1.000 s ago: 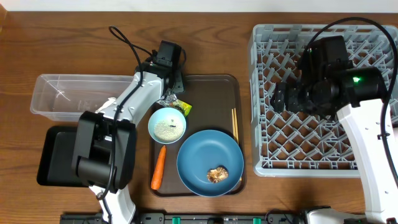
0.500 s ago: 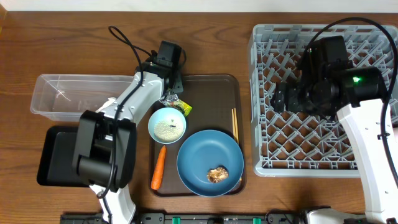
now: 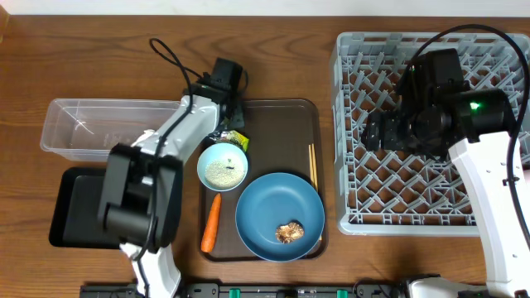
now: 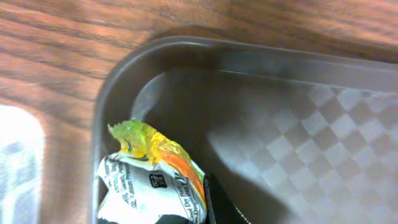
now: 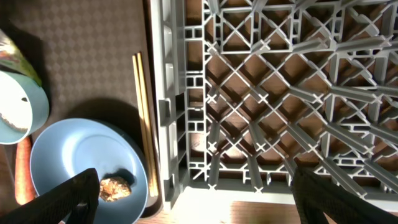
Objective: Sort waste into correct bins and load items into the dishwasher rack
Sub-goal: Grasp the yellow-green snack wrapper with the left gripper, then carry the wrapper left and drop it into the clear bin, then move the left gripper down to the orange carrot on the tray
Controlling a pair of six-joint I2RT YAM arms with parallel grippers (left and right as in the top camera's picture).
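The crumpled white paper with its green-yellow wrapper (image 4: 152,174) lies in the back-left corner of the brown tray (image 3: 290,116), and my left gripper (image 3: 228,126) is shut on it. Close in front stands the small light blue bowl of rice (image 3: 223,165). The carrot (image 3: 211,222) lies by the blue plate (image 3: 279,217), which carries a brown scrap (image 3: 289,233). The chopsticks (image 3: 312,165) lie along the tray's right side. My right gripper (image 3: 374,131) hangs open over the grey rack's (image 3: 431,199) left part, holding nothing. The right wrist view shows the plate (image 5: 81,162), the scrap (image 5: 115,186) and the chopsticks (image 5: 143,112).
A clear plastic tub (image 3: 91,128) stands left of the tray, with a shallow black tray (image 3: 66,207) in front of it, partly under my left arm. The rack's pegs (image 5: 298,93) rise below my right gripper. Bare wooden table (image 3: 83,50) runs along the back.
My left gripper has closed on the wrapper paper. The right arm has stayed where it was.
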